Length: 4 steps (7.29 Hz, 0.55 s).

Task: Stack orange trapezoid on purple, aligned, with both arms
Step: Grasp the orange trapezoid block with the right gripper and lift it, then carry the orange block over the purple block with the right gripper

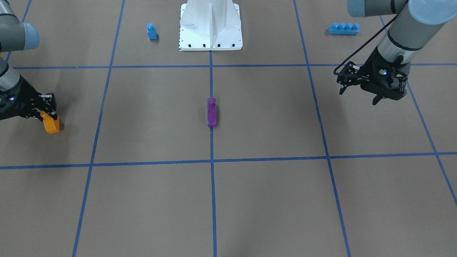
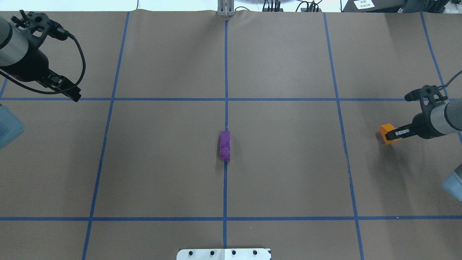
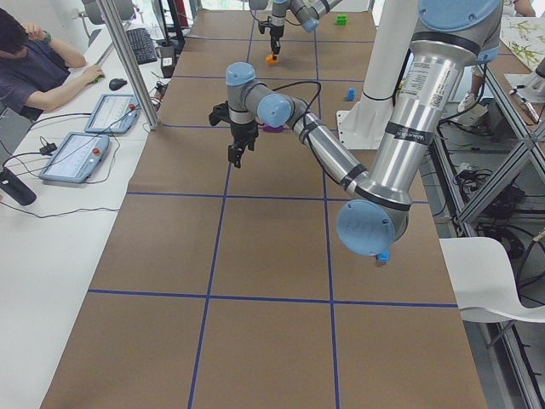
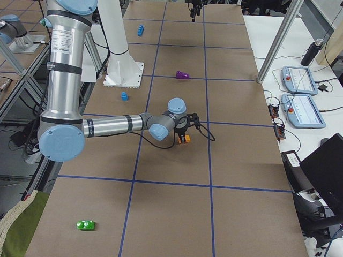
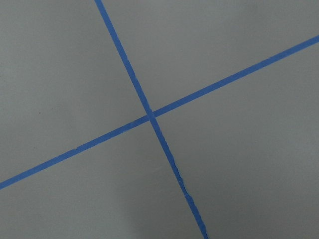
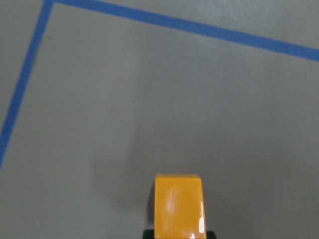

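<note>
The orange trapezoid (image 1: 52,124) is pinched in my right gripper (image 1: 45,115) at the table's far right side, low over the paper. It also shows in the overhead view (image 2: 386,132) and fills the bottom of the right wrist view (image 6: 178,205). I cannot tell whether it touches the table. The purple block (image 1: 211,113) lies alone on the centre tape line (image 2: 225,145), far from both grippers. My left gripper (image 1: 358,96) hovers open and empty over the far left side (image 2: 75,95); its wrist view shows only crossed tape.
A small blue single-stud block (image 1: 151,31) and a long blue four-stud brick (image 1: 343,28) sit either side of the white robot base (image 1: 210,26). A green block (image 4: 86,225) lies far off beyond my right arm. An operator (image 3: 34,60) sits beside the table.
</note>
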### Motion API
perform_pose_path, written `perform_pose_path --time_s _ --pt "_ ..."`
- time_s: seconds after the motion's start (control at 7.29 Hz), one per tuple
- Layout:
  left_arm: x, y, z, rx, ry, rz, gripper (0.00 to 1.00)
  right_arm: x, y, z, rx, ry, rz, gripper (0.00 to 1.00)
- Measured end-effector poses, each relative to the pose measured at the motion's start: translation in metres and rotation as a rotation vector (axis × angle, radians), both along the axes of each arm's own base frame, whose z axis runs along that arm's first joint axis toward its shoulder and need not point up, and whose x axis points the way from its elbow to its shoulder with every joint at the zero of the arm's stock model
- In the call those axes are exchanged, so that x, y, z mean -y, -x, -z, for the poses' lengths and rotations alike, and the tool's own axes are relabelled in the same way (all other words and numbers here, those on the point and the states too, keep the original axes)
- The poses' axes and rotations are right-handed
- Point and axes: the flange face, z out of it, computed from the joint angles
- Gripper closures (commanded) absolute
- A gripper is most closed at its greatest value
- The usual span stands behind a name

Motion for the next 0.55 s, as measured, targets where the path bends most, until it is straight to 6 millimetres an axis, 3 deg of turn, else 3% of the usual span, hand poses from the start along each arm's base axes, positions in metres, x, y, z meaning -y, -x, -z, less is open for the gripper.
perform_pose_path --time_s 0.14,0.41,0.55 --pt "-0.003 0.002 -0.014 0.013 0.014 0.001 0.00 0.018 0.014 0.040 0.007 0.013 -0.013 1.00" --pt "-0.006 0.020 -0.047 0.042 0.046 0.021 0.00 0.039 0.045 0.142 0.010 0.085 -0.047 1.00" --pt "-0.004 0.035 -0.057 0.043 0.038 0.032 0.00 0.043 0.075 0.196 0.016 0.131 -0.060 1.00"
